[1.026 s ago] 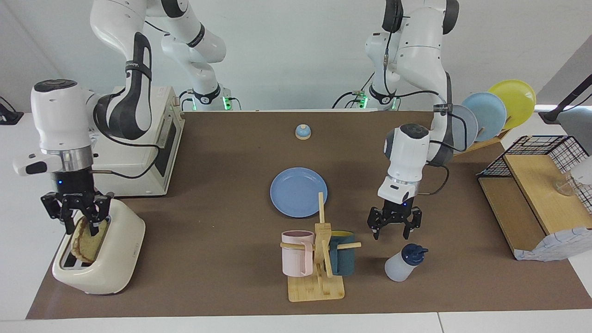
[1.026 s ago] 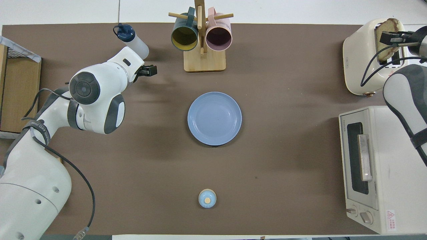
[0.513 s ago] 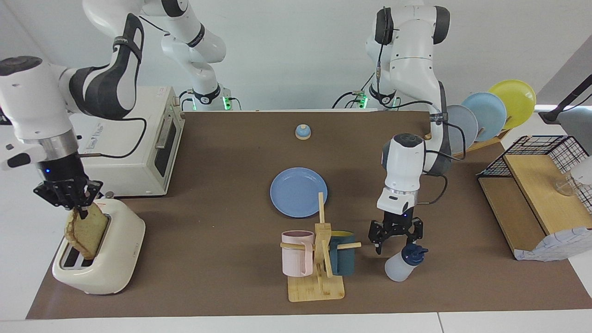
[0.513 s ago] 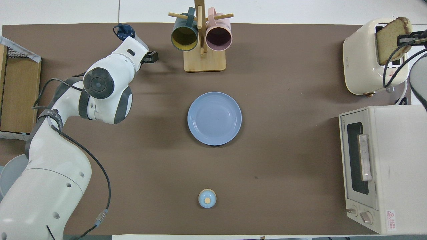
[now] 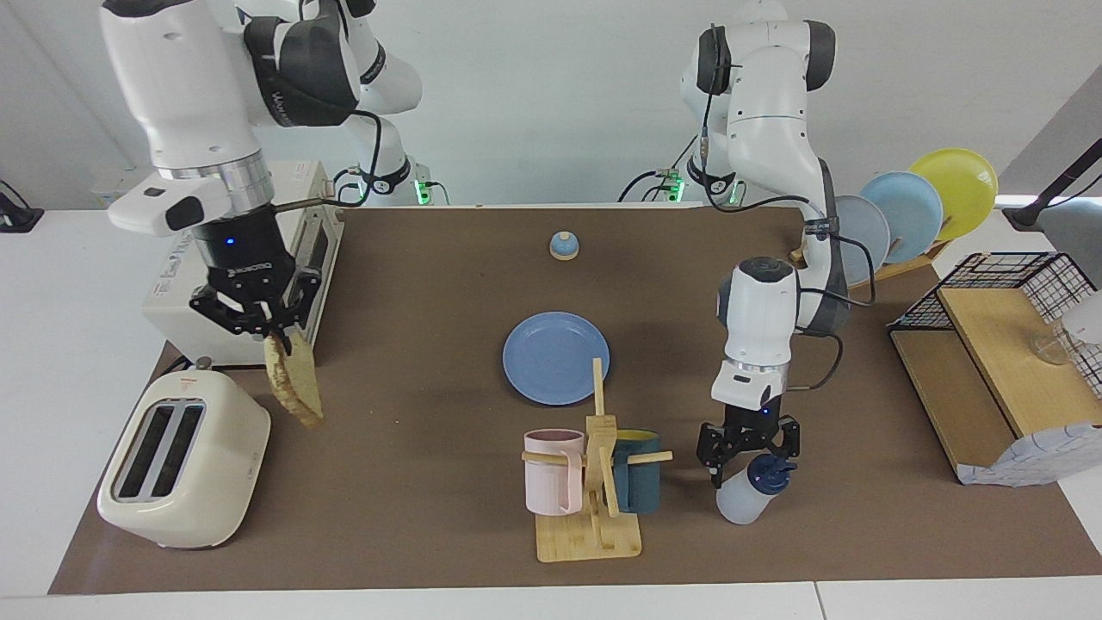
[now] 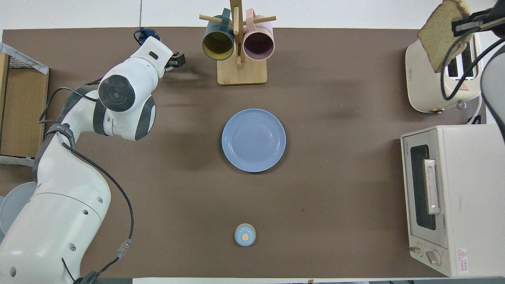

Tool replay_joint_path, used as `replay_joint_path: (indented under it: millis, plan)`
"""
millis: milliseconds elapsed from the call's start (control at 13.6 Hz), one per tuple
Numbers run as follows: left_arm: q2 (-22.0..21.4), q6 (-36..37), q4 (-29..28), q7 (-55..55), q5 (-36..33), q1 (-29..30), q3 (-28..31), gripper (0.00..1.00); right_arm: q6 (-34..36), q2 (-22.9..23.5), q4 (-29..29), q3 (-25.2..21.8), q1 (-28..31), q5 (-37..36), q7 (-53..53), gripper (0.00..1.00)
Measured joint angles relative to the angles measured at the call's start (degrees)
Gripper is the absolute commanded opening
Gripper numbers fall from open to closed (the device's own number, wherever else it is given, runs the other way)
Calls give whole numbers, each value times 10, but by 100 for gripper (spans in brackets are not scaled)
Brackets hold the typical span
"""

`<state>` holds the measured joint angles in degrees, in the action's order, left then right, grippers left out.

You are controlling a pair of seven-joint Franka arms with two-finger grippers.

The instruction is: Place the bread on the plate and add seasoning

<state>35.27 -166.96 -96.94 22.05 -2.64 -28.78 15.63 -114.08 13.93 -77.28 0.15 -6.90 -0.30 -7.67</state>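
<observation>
In the facing view the right arm bends down from its base with its wrist pointing straight at the table, and the right gripper (image 5: 274, 331) is clamped on the top edge of the bread (image 5: 295, 387), a tan, rough-textured square slice with a darker crust that hangs on edge in the air beside the toaster (image 5: 185, 461), a glossy cream box with rounded corners and two dark slots. The left arm folds at the elbow and drops almost vertically, and the left gripper (image 5: 747, 451) stands with its fingers spread apart around the dark blue cap of the seasoning (image 5: 747, 492), a translucent whitish plastic bottle standing upright on the brown mat (image 5: 413, 482); whether the fingers touch the cap cannot be told. The plate (image 5: 555, 357), round, flat and matte blue, lies bare at the middle of the mat, nearer to the robots than the wooden mug rack (image 5: 594, 482). In the overhead view the left arm's white shell covers most of the seasoning (image 6: 145, 36), only the cap showing, and the left gripper (image 6: 173, 61) peeks out beside it. The bread (image 6: 440, 33) is in the air beside the toaster (image 6: 430, 81), pinched at one corner by the right gripper (image 6: 465, 24). The plate (image 6: 253, 140) sits at the centre, with a boxy cream oven (image 6: 449, 197) at the right arm's end.
</observation>
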Motion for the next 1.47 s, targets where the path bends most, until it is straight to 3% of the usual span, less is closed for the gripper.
replay_joint_path:
  millis: [293, 440, 587, 806, 1026, 1173, 1466]
  plan:
    - [11, 0, 12, 1, 0, 0, 1, 100, 14, -22, -53, 9, -43, 11, 108, 0]
    - [15, 0, 18, 2, 0, 0, 1, 100, 9, -41, -96, 9, -50, 104, 119, 0]
    - [16, 0, 20, 3, 0, 2, 2, 100, -25, -49, -132, 9, -53, 172, 131, 0]
    - [20, 0, 26, 3, 0, 7, 2, 100, -86, -41, -175, 9, -86, 218, 175, 0]
    - [37, -2, 38, 10, 0, 7, 1, 100, -200, -25, -216, 11, -172, 219, 291, 0]
    - [43, -5, 44, 13, 0, 7, 1, 100, -241, -15, -237, 11, -209, 219, 314, 0]
    - [44, -6, 48, 14, 0, 7, 1, 100, -305, -14, -300, 10, -220, 220, 315, 0]
